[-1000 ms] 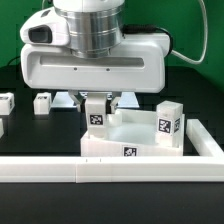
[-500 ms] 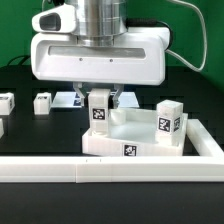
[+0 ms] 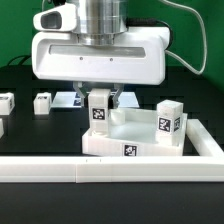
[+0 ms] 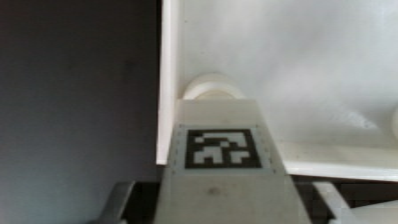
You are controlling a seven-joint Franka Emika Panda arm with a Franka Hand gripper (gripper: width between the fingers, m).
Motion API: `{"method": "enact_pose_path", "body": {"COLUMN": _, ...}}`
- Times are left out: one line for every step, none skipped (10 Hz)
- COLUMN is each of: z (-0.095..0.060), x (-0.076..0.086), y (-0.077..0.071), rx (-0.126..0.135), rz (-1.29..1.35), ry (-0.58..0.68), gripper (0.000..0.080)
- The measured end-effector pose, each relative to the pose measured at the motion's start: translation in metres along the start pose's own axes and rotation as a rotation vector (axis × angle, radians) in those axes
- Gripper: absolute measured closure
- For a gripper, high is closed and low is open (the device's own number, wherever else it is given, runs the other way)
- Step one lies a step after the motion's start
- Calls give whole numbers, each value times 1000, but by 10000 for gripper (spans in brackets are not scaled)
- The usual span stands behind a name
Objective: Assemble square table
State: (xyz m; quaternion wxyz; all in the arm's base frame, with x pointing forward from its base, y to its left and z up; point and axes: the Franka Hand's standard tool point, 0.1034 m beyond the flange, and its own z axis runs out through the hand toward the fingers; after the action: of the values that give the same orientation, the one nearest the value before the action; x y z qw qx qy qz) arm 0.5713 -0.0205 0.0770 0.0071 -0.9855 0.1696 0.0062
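The fingers [image 3: 86, 98] remained clamped on the tagged leg [image 3: 99, 110]. The wrist had rotated over the last second, apparently threading it into the tabletop [image 3: 104, 147] corner socket.

The arm [image 3: 100, 15] is running off the exterior view's top edge. The gripped leg is covering part of the fingers [image 3: 114, 98] and part of the marker board [image 3: 67, 98]. A loose leg [image 3: 4, 101] and the rail [image 3: 40, 168] are being cut by that view's left edge. In the wrist view the gripped leg [image 4: 217, 150] is showing blurred, hiding part of the tabletop [image 4: 302, 80] and running past the picture's edge.
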Motion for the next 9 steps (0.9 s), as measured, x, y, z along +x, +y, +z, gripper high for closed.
{"method": "enact_pose_path", "body": {"z": 0, "x": 0, "y": 0, "rx": 1, "rz": 39, "ry": 0, "gripper": 509}}
{"method": "enact_pose_path", "body": {"z": 0, "x": 0, "y": -1, "rx": 6, "rz": 130, "ry": -2, "gripper": 509}}
{"method": "enact_pose_path", "body": {"z": 0, "x": 0, "y": -1, "rx": 7, "rz": 196, "ry": -2, "gripper": 509}}
{"method": "enact_pose_path", "body": {"z": 1, "x": 0, "y": -2, "rx": 13, "rz": 303, "ry": 8, "gripper": 509}}
{"method": "enact_pose_path", "body": {"z": 1, "x": 0, "y": -4, "rx": 23, "rz": 401, "ry": 20, "gripper": 509}}
{"method": "enact_pose_path", "body": {"z": 1, "x": 0, "y": -6, "rx": 31, "rz": 474, "ry": 30, "gripper": 509}}
{"method": "enact_pose_path", "body": {"z": 1, "x": 0, "y": -9, "rx": 45, "rz": 595, "ry": 30, "gripper": 509}}
{"method": "enact_pose_path", "body": {"z": 2, "x": -1, "y": -14, "rx": 54, "rz": 728, "ry": 28, "gripper": 509}}
{"method": "enact_pose_path", "body": {"z": 2, "x": -2, "y": -19, "rx": 61, "rz": 851, "ry": 25, "gripper": 509}}
